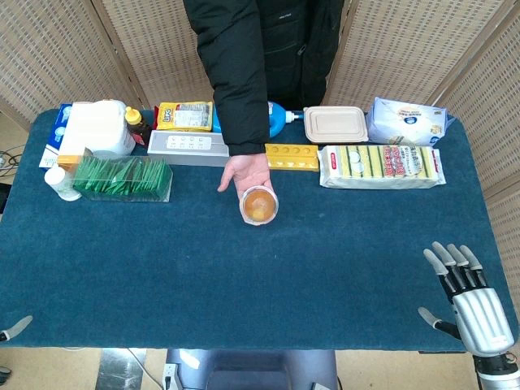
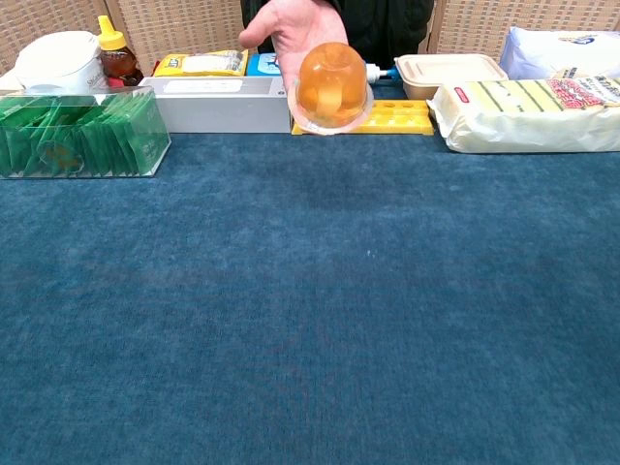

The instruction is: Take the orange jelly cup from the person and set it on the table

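My table (image 1: 244,276) has a blue cloth. Along its far edge sit green packets in a clear box (image 1: 123,179), a yellow tray (image 1: 292,157) and sponges (image 1: 380,166).

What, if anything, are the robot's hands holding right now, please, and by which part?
Nothing. The right hand is open and empty near the table's edge; of the left hand only a tip shows. The orange jelly cup rests on the person's hand.

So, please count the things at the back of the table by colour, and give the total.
Yellow: 3 - snack bag, tray, sponge pack
White: 3 - tub, small bottle, tissue pack
Green: 1 - box of sachets
Grey: 1 - long box
Beige: 1 - lunch box
Blue: 2 - carton, spray bottle
Brown: 1 - honey bottle
Total: about 12
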{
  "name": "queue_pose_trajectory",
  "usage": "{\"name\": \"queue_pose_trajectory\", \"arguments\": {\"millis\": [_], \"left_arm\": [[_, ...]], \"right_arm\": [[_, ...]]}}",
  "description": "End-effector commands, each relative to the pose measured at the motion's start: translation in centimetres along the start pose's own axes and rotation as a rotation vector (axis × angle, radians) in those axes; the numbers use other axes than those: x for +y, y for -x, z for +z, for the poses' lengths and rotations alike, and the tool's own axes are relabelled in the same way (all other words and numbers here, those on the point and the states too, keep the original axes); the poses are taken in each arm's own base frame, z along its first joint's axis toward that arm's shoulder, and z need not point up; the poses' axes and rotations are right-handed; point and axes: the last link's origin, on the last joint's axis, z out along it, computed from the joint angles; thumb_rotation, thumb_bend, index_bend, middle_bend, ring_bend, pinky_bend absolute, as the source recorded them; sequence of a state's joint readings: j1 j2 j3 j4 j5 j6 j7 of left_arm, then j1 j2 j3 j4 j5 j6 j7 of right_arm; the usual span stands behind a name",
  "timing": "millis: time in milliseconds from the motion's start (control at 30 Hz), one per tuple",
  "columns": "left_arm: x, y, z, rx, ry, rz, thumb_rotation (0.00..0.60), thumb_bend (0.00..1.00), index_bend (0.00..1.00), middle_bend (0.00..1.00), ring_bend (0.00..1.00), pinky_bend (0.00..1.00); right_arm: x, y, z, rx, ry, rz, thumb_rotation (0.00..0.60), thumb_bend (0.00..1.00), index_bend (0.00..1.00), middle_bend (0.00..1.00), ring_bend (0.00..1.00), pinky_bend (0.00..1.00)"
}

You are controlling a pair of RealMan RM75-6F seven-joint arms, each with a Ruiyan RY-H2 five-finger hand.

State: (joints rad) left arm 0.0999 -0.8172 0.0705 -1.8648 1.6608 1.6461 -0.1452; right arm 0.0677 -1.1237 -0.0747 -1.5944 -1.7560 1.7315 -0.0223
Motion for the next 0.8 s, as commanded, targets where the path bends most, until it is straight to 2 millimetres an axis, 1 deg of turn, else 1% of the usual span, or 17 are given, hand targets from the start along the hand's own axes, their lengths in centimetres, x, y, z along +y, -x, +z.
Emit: {"name": "queue_pose_trajectory", "arguments": {"millis": [33,200,233,300,333,433,467,533,567,667,800], "left_arm": [[0.0,0.0,0.0,0.000,-0.001,-0.001,0.600,0.06,0.00,0.00,0.00,0.00],[-0.1,-0.1,-0.2,0.005,-0.007,-0.005,0.600,0.06,0.00,0.00,0.00,0.00],[-0.2,-0.1,-0.2,0.006,-0.009,-0.005,0.600,0.06,0.00,0.00,0.00,0.00],[-0.2,-0.2,-0.1,0.006,-0.011,-0.007,0.600,0.06,0.00,0.00,0.00,0.00],[-0.2,-0.2,0.0,0.007,-0.010,-0.008,0.600,0.06,0.00,0.00,0.00,0.00],[-0.2,-0.2,0.2,0.005,-0.010,-0.010,0.600,0.06,0.00,0.00,0.00,0.00],[-0.2,-0.2,0.2,0.004,-0.011,-0.011,0.600,0.06,0.00,0.00,0.00,0.00],[-0.3,-0.2,0.4,0.002,-0.013,-0.010,0.600,0.06,0.00,0.00,0.00,0.00],[-0.3,-0.2,0.5,0.002,-0.016,-0.010,0.600,0.06,0.00,0.00,0.00,0.00],[-0.5,-0.3,0.7,0.002,-0.026,-0.012,0.600,0.06,0.00,0.00,0.00,0.00],[-0.7,-0.4,1.1,0.000,-0.038,-0.016,0.600,0.06,0.00,0.00,0.00,0.00]], "right_arm": [[-0.1,0.0,0.0,-0.004,-0.003,0.003,0.600,0.02,0.00,0.00,0.00,0.02],[-0.5,0.2,0.6,-0.014,-0.018,0.024,0.600,0.02,0.00,0.00,0.00,0.02],[-0.8,0.3,1.0,-0.016,-0.029,0.041,0.600,0.02,0.00,0.00,0.00,0.02],[-1.6,0.2,2.4,-0.021,-0.067,0.077,0.600,0.02,0.00,0.00,0.00,0.04],[-2.1,0.0,3.2,-0.019,-0.087,0.090,0.600,0.02,0.00,0.00,0.00,0.05],[-3.7,-0.5,6.3,-0.023,-0.143,0.126,0.600,0.03,0.00,0.01,0.00,0.08],[-4.4,-0.6,7.7,-0.032,-0.160,0.139,0.600,0.03,0.01,0.02,0.00,0.09],[-5.5,-0.7,9.7,-0.047,-0.184,0.147,0.600,0.04,0.02,0.03,0.01,0.10],[-6.3,-0.6,10.9,-0.055,-0.197,0.146,0.600,0.04,0.02,0.04,0.01,0.11],[-8.2,0.1,13.8,-0.090,-0.218,0.166,0.600,0.05,0.03,0.05,0.01,0.12],[-10.3,1.1,16.9,-0.135,-0.226,0.183,0.600,0.05,0.03,0.06,0.02,0.13]]}}
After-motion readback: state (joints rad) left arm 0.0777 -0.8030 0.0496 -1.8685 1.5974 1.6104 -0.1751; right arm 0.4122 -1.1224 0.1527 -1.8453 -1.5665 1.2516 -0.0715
